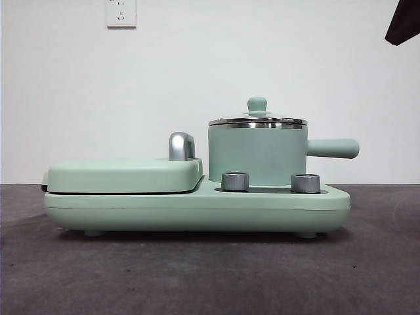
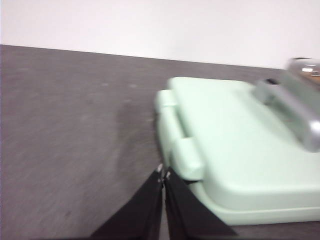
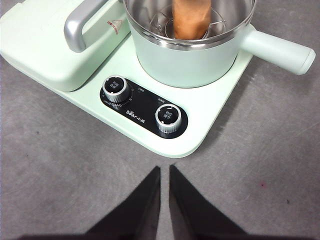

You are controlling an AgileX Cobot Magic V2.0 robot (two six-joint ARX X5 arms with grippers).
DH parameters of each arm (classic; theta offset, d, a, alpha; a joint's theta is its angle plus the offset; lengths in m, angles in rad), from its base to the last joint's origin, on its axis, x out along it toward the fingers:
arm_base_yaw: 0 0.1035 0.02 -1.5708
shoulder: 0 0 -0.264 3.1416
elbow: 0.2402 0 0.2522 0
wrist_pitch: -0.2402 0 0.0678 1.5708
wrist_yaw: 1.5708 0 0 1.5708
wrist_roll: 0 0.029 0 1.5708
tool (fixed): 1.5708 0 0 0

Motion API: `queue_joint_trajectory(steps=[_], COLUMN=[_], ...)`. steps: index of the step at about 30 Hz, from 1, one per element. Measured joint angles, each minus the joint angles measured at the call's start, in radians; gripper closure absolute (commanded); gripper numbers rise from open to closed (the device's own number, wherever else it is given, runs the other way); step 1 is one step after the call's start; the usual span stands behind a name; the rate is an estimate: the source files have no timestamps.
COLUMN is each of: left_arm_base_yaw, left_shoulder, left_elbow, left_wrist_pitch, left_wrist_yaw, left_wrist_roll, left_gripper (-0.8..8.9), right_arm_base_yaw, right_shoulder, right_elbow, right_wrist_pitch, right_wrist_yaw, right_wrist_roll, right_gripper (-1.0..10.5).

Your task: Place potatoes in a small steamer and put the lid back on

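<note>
Your work area is a dark grey matte table [image 1: 197,275] before a plain white wall [image 1: 197,79], which carries a white socket plate [image 1: 121,13] high up.

The largest item is the mint-green oblong cooker base [image 1: 197,207], standing flat on the table. All positions below are given relative to this base.

- The flat mint-green griddle cover [image 1: 125,174] lies closed over one half of the base, with a curved chrome handle [image 1: 181,146] at its inner edge.
- The small steamer [image 1: 256,154], a mint-green cylindrical pot with a steel rim, stands upright on the other half of the base. Its straight side handle [image 1: 335,148] reaches out past the end of the base.
- The lid [image 1: 258,121], a round steel-rimmed disc with a small mint-green knob, sits level on the steamer's rim.
- The potatoes [image 3: 191,20], one orange-brown lump, rest inside the steamer on a wire rack. The right wrist view does not show whether you see them through glass.
- Two round steel dials [image 1: 235,181] [image 1: 305,183] stand on the front of the base below the steamer, on a black panel [image 3: 145,107].

The left gripper [image 2: 163,172] hangs beside the griddle end of the base, jaws pressed together and empty. The right gripper [image 3: 164,170] hangs in front of the dials, clear of the base, jaws closed to a thin slit and empty. A black arm tip [image 1: 403,23] shows at a top corner of the front view; it is the right gripper.
</note>
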Motion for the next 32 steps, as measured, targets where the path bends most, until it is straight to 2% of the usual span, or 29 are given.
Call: queue_joint_trajectory(steps=[7, 29, 32], left_arm_base_yaw=[0.070, 0.097, 0.097], left_shoulder=[-0.181, -0.179, -0.179], left_elbow=[-0.157, -0.158, -0.158], left_wrist_pitch=[0.018, 0.029, 0.029], left_wrist_yaw=[-0.011, -0.014, -0.014], left_wrist_roll=[-0.006, 0.022, 0.023], left_gripper=[8.07, 8.07, 8.07], right_arm_base_yaw=[0.000, 0.000, -0.004], right_shoulder=[0.000, 0.000, -0.002], right_elbow=[0.000, 0.000, -0.001], right_wrist_pitch=[0.000, 0.001, 0.044], right_wrist_yaw=[0.000, 0.000, 0.006], right_wrist_roll=[0.000, 0.000, -0.016], right_gripper=[9.2, 9.2, 9.2])
